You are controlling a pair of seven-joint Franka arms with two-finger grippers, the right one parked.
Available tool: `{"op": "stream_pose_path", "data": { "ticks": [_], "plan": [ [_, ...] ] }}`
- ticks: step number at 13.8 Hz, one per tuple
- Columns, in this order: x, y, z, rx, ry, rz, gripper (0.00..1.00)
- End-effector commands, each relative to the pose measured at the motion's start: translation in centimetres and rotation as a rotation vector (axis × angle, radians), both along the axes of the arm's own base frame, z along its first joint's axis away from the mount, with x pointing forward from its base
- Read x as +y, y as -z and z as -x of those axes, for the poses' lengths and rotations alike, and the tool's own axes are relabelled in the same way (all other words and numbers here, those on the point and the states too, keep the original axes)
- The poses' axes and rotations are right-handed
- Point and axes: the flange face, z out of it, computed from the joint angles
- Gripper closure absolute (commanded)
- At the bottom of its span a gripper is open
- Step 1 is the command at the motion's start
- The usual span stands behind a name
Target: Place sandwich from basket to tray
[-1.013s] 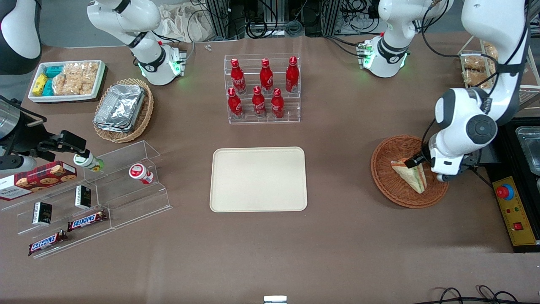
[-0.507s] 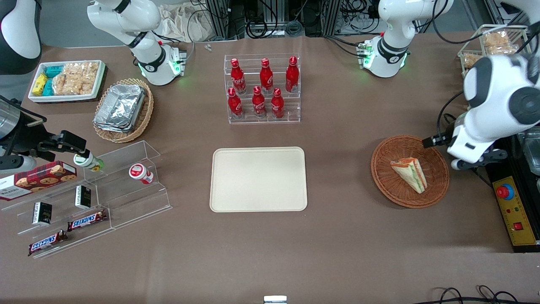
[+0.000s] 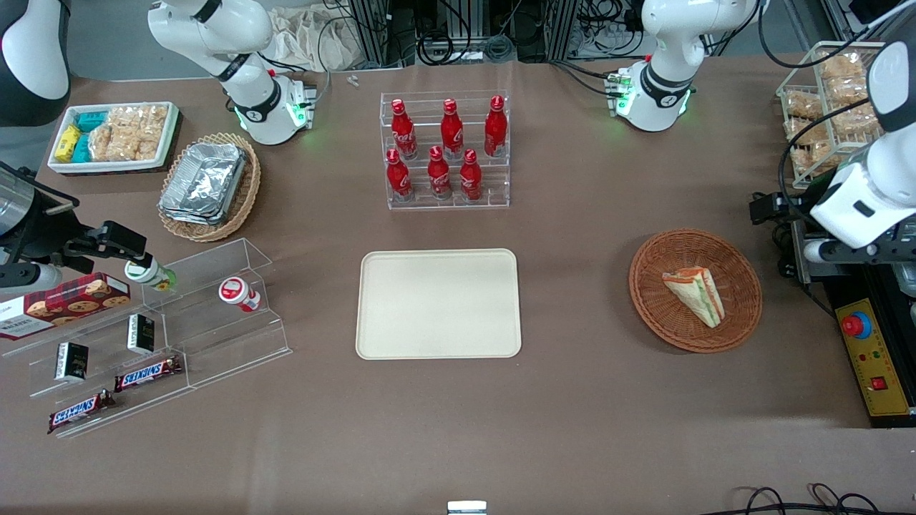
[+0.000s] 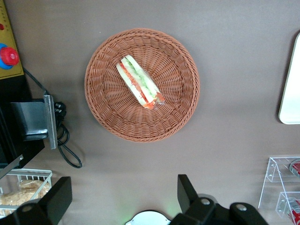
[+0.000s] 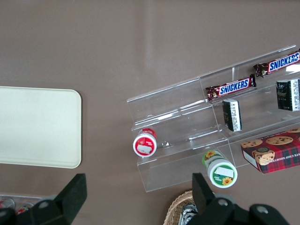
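sandwich (image 3: pixel 695 295) lies in the basket (image 3: pixel 662 319), not yet picked.
gripper (image 4: pixel 123 202) hangs high above the table near the working arm's edge, fingers wide apart and empty; next it must descend, grasp the wedge, carry it to the tray (image 3: pixel 438 304).
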Motion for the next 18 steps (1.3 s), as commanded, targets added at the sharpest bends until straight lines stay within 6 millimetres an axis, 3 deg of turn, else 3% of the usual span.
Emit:
{"op": "stream_pose_path", "data": {
  "ticks": [1, 6, 10, 14, 18],
  "plan": [
    [-0.6, 3.6, -1.3, -0.005, -0.130, -0.010, 0.00],
    [-0.8, 14.1, -0.8, -0.115, -0.515, -0.057, 0.00],
    [-0.6, 23.4, 1.7, -0.153, -0.740, -0.059, 0.00],
    [-0.2, 26.5, 2.3, -0.119, -0.746, -0.078, 0.00],
    [0.0, 28.0, 2.0, -0.126, -0.712, -0.102, 0.00]
  ]
}}
